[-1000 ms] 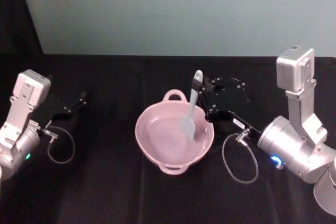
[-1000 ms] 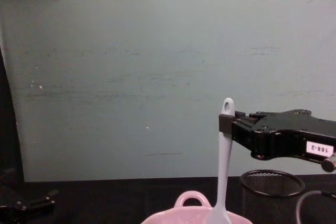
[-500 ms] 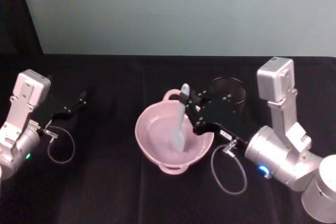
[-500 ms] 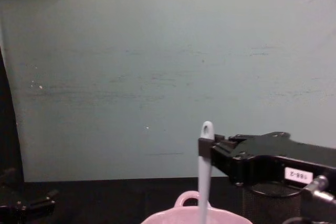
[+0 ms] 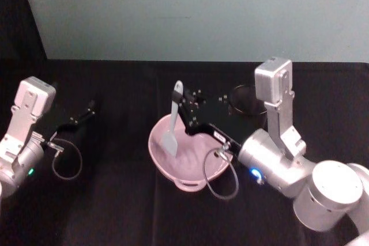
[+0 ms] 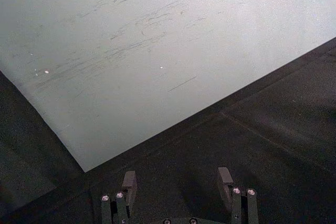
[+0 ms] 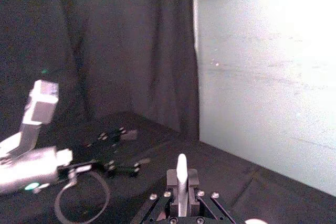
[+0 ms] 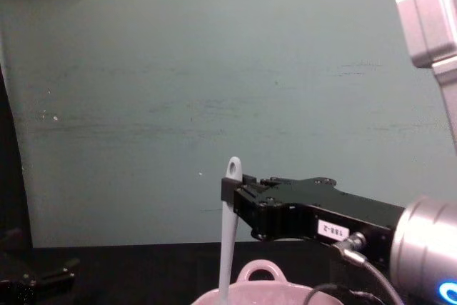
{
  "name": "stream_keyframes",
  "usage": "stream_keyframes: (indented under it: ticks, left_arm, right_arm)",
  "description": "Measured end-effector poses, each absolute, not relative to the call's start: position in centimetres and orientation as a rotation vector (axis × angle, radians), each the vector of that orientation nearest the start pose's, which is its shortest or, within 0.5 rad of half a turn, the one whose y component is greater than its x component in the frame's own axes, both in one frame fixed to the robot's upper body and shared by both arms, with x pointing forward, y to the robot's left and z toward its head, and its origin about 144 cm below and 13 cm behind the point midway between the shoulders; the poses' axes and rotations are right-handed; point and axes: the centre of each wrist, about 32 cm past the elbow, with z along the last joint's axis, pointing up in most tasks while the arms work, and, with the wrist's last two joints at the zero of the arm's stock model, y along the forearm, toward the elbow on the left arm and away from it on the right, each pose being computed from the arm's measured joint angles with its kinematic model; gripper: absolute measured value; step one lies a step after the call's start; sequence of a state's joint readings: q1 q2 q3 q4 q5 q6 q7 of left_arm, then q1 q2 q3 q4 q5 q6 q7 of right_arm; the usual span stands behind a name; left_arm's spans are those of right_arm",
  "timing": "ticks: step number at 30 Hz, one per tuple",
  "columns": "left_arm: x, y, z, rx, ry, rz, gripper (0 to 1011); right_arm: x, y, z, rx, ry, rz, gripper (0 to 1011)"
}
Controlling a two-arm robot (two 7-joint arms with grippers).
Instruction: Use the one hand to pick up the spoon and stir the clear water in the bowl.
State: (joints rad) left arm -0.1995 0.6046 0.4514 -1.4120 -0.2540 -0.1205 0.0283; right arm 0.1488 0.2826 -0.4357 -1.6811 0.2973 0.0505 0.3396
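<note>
Nearest the robot, the pale pink bowl sits on the black table a little ahead of centre. The right arm's grey cable loops over the bowl's near right rim. The white spoon stands in the left half of the bowl. Its long axis is close to vertical: the flat blade points down into the bowl and the holed handle end points up, tipped slightly toward the robot's right. The right gripper reaches in from the right above the bowl, its black fingers clenched on the upper handle just below the hole. The chest view shows the spoon pinched at the tip of the gripper, with the bowl's loop handle below. The blade seems to sit in the water, though the water surface is too faint to confirm this. As a judgement, the pick-up is done and the stirring step is in hand. The next move calls for sweeping the blade round inside the bowl, keeping it low, the grip firm and the spoon off the left wall so the bowl is not pushed. Behind the gripper, the black wire-mesh cup stands beyond the bowl's right side. Well apart on the left, the left gripper rests parked on the table with its fingers spread and empty. Farthest back is a pale green wall.
</note>
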Motion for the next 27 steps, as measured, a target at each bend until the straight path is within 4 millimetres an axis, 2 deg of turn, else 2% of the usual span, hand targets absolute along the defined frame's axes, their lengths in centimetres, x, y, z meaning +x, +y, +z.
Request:
stream_keyframes:
  ticks: [7,14,21,27]
  left_arm:
    - [48.9,31.0,114.0,0.304,-0.285,1.248,1011]
    - [48.9,31.0,114.0,0.304,-0.285,1.248,1011]
    - [48.9,31.0,114.0,0.304,-0.285,1.248,1011]
    - [48.9,31.0,114.0,0.304,-0.285,1.248,1011]
  right_arm:
    - [48.8,-16.7,119.0,0.042,-0.088,-0.861,112]
    - [49.3,-17.6,119.0,0.034,-0.116,-0.922,112]
    - [48.9,-19.0,119.3,0.016,-0.140,-0.961,112]
    - [47.3,-20.0,119.7,-0.010,-0.127,-0.956,112]
